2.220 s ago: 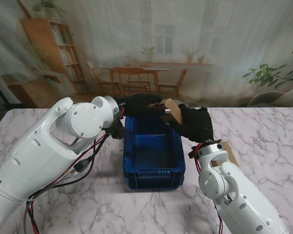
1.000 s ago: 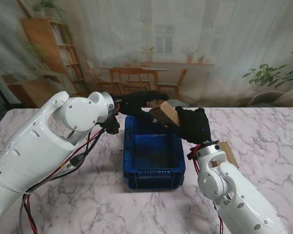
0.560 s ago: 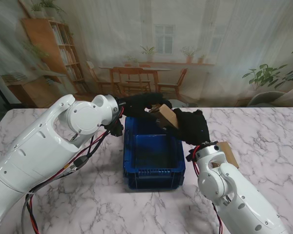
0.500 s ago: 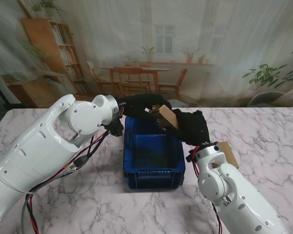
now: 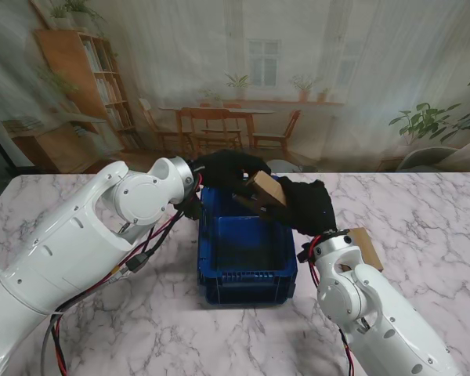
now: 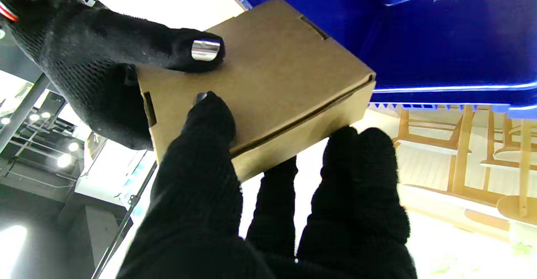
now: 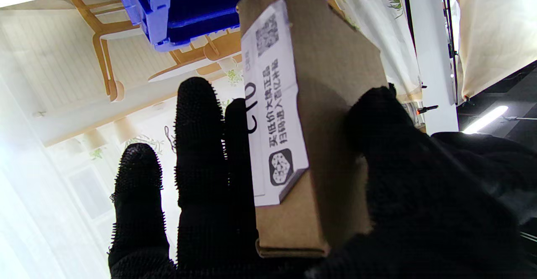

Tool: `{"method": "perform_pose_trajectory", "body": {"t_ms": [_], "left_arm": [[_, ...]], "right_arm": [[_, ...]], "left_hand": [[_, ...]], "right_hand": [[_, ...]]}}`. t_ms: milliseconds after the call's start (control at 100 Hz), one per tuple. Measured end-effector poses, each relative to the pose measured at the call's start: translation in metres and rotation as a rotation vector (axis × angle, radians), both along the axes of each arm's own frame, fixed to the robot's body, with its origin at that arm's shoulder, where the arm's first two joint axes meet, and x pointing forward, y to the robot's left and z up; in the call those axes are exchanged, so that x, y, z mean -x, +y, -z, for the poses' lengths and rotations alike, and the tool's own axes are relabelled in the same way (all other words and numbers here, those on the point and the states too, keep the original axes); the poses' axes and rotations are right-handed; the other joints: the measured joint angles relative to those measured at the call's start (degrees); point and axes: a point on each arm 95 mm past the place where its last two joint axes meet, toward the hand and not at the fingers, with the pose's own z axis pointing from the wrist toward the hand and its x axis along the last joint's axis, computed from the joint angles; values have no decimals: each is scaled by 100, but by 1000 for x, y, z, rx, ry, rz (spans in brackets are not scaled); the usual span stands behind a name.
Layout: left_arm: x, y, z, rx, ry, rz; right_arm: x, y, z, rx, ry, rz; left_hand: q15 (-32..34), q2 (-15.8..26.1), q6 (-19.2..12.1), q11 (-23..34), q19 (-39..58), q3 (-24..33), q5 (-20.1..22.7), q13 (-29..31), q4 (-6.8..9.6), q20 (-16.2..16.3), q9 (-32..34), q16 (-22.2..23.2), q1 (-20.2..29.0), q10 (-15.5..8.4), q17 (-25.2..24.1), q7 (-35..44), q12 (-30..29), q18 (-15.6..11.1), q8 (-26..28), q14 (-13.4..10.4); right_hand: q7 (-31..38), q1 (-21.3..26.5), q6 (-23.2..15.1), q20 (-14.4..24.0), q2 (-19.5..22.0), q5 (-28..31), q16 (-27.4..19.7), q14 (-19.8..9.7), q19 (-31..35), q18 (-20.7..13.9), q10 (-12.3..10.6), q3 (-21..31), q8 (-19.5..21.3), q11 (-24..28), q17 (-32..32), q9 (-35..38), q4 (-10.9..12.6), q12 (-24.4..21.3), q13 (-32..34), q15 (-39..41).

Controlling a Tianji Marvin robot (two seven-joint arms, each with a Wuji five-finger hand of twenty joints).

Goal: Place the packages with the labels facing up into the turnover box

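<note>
Now package gripped between left hand and right hand, over turnover box.

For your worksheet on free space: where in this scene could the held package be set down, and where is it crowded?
Free: the floor of the blue box, bare between its walls, and marble table left and right of it. Crowded: the box's far rim, where left hand and right hand grip the package.
</note>
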Motion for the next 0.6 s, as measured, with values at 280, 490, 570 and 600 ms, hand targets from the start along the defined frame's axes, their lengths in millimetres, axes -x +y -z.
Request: {"method": "perform_pose_trajectory", "body": {"t_ms": [280,490,570,600], "left_arm": [[2,-5,8,15,-71,9],[2,0,13,45,-123,8],[3,2,17,76,-166,18],[3,3,18,82,-172,19]], "right_arm": [[5,-4,-4,-37,13,6],[20,-8,-11,-167,70,-9],[24,-9,-12,-173,86,-14],[25,-10,-12,-176,88,-14]], "left_hand": [[670,-68,74,79,46,0,0,274,-2,1,156,317,-93,-61,36,261,0,-145,-151,-258],[793,-68,90,91,46,0,-3,376,-2,1,157,362,-93,-72,54,318,0,-215,-223,-377],[813,-68,90,91,47,0,-3,377,-2,1,157,367,-93,-95,54,376,0,-220,-276,-383],[824,-68,90,91,47,0,-3,377,-2,1,157,367,-93,-97,54,378,0,-220,-285,-385]], "right_hand": [[-1423,-1119,-149,-1,436,-267,4,-5,-238,7,-146,491,327,-245,-366,-871,596,-91,-755,-436],[-2145,-1325,-166,46,482,-864,-7,-2,-371,7,-79,165,329,-645,-519,-1601,608,-272,-1275,-634],[-2355,-1464,-151,58,546,-998,-17,0,-413,7,-71,65,321,-751,-549,-1837,608,-297,-1427,-674],[-2414,-1558,-151,60,537,-1000,-25,0,-425,7,-71,-3,320,-773,-578,-1915,608,-307,-1530,-673]]}}
